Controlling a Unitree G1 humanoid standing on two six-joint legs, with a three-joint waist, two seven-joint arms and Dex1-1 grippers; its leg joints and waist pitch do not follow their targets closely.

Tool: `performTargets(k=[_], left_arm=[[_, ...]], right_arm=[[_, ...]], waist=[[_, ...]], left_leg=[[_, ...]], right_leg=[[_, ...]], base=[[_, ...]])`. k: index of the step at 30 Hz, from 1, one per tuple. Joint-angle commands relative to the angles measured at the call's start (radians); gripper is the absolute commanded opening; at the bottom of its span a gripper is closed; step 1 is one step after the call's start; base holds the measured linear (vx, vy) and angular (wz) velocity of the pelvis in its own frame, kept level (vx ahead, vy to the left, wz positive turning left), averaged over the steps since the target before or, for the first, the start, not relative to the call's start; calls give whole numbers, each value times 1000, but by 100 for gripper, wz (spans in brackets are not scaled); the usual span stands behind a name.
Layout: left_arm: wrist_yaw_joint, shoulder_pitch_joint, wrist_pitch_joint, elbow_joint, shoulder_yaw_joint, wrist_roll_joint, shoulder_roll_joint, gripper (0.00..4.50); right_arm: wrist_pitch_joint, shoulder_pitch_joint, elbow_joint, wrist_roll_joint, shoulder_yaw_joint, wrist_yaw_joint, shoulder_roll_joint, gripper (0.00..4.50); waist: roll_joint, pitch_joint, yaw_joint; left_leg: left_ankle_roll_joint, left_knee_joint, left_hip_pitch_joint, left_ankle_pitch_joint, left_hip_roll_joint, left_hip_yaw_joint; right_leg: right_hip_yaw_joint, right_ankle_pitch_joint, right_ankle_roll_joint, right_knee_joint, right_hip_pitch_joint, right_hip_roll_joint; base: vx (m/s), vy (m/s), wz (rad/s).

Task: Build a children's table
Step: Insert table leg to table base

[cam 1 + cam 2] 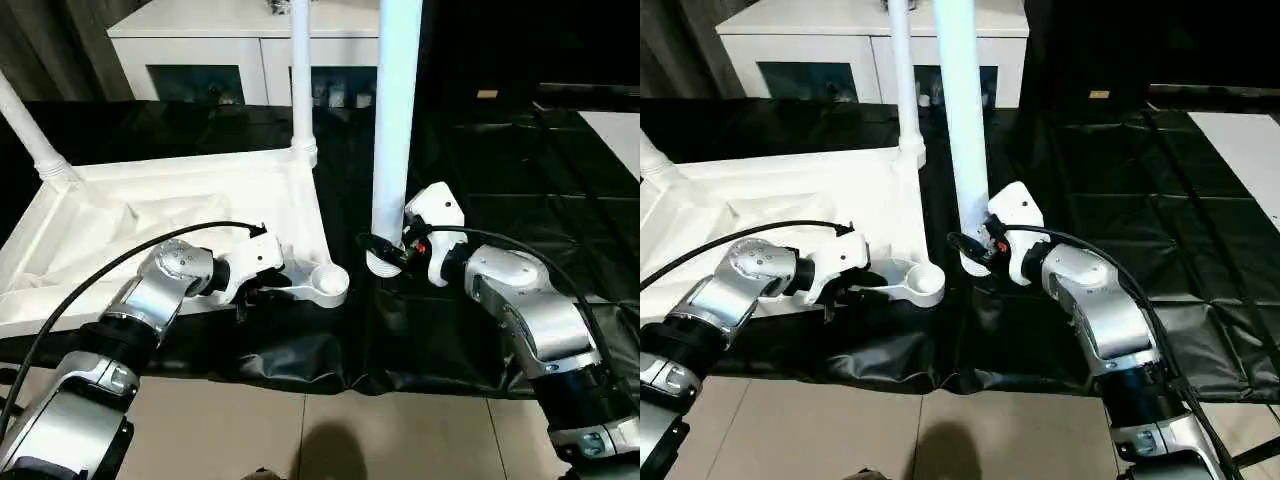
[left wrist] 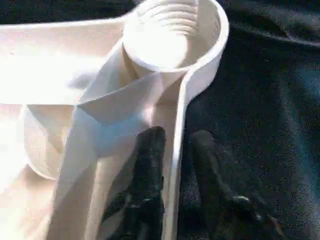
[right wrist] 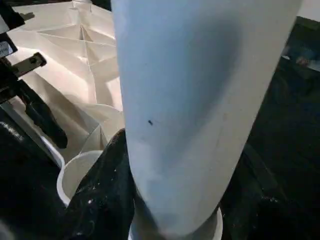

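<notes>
The left pincer (image 2: 172, 190) straddled the upturned white tabletop's rim (image 2: 180, 125) just beside the empty threaded corner socket (image 1: 327, 281). The right pincer (image 1: 388, 255), clamped on a white tapered leg (image 1: 393, 130), held it upright just right of that socket.

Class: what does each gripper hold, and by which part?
Right gripper: upright white tapered leg, near its bottom end. Left gripper: white plastic tabletop's rim wall beside the empty corner socket.

Black-covered table (image 1: 480, 170), upturned white tabletop (image 1: 190, 200)

Left gripper (image 2: 172, 190) jaws nearly closed; right gripper (image 3: 175, 200) jaws clamped.
</notes>
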Motion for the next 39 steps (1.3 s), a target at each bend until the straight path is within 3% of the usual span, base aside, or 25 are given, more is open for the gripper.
performTargets(k=[1, 9, 12, 23, 26, 28, 39], left_arm=[[-13, -16, -10, 10, -12, 14, 13, 85], [-38, -25, -35, 46, -36, 47, 24, 11], [-37, -27, -36, 51, -31, 44, 20, 4], [-69, 22, -20, 11, -28, 40, 44, 4], [-53, 26, 5, 11, 1, 14, 33, 60], [-35, 23, 20, 17, 25, -5, 21, 63], [-29, 21, -7, 45, 46, -16, 17, 71]], right_arm=[[-14, 2, -32, -4, 2, 8, -7, 186], [-18, 1, -30, -3, 5, 18, -11, 186], [-18, 0, -31, -2, 4, 19, -11, 186], [29, 15, -51, 51, -16, 29, 11, 186], [32, 12, -50, 53, -17, 30, 12, 186], [34, 12, -52, 53, -15, 31, 15, 186], [46, 18, -70, 66, -12, 33, 8, 186]], waist=[[4, -69, -1], [2, -69, -2], [2, -70, -3], [2, -67, -6], [2, -66, -7], [-1, -65, -9], [4, -65, -3]], left_leg=[[25, -83, 25, -153, 98, -44], [29, -82, 24, -142, 98, -44], [33, -83, 24, -139, 99, -44], [26, -87, 25, -160, 102, -44], [17, -88, 26, -172, 101, -43], [15, -88, 27, -179, 99, -42], [10, -90, 28, -184, 100, -44]], right_leg=[[56, 13, -258, -63, 42, -113], [56, 45, -267, -60, 43, -115], [55, 40, -268, -60, 43, -115], [57, 13, -271, -62, 42, -116], [57, -7, -270, -63, 40, -114], [57, -18, -271, -65, 39, -114], [59, -19, -259, -67, 37, -114]], base=[[0, 0, 0], [0, 0, 0], [0, 0, 0], [0, 0, 0], [0, 0, 0], [0, 0, 0], [0, 0, 0]])
